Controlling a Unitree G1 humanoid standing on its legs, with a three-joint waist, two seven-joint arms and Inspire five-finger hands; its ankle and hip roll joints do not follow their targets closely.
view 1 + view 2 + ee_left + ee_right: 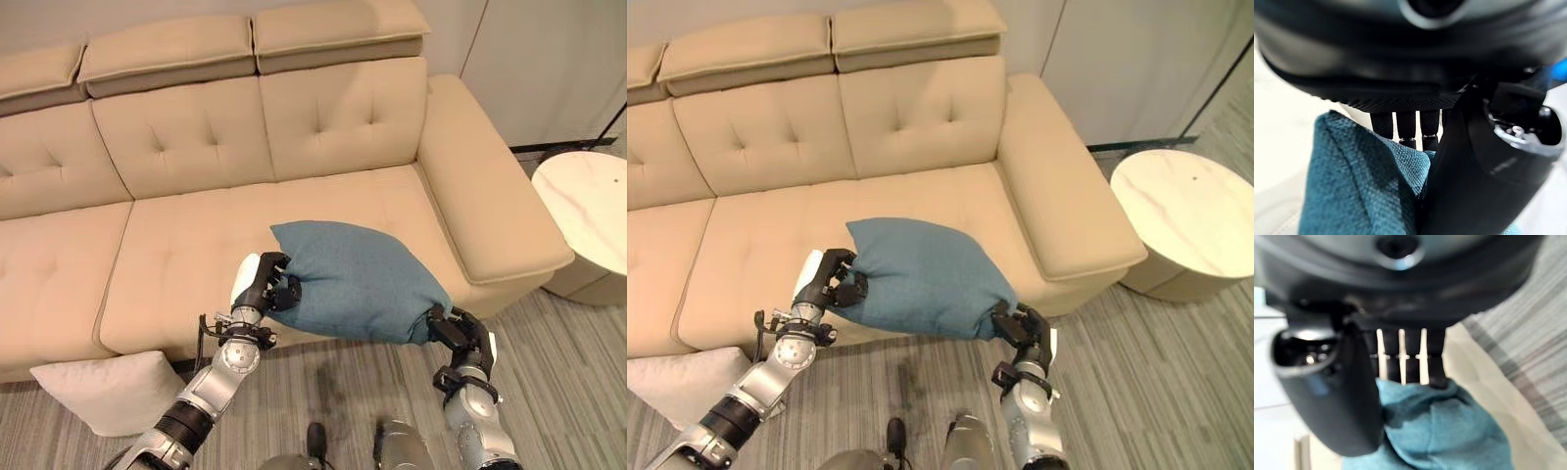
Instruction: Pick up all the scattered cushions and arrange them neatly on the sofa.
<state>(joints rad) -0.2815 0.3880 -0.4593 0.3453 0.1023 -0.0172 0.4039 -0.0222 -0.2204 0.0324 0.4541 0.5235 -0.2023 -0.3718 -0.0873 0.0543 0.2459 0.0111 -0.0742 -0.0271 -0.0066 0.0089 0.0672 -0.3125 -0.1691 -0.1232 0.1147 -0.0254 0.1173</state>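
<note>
blue cushion (358,279) in the middle of the frame, held up over the front edge of the tan sofa (176,147). left hand (266,284) curled tight on its left corner, right hand (453,328) curled on its lower right corner. white cushion (108,390) down on the floor, lower left.

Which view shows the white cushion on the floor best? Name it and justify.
The left eye view: the white cushion lies whole on the floor against the sofa front. The right eye view cuts it at the edge. The wrist views show the teal cushion instead.
</note>
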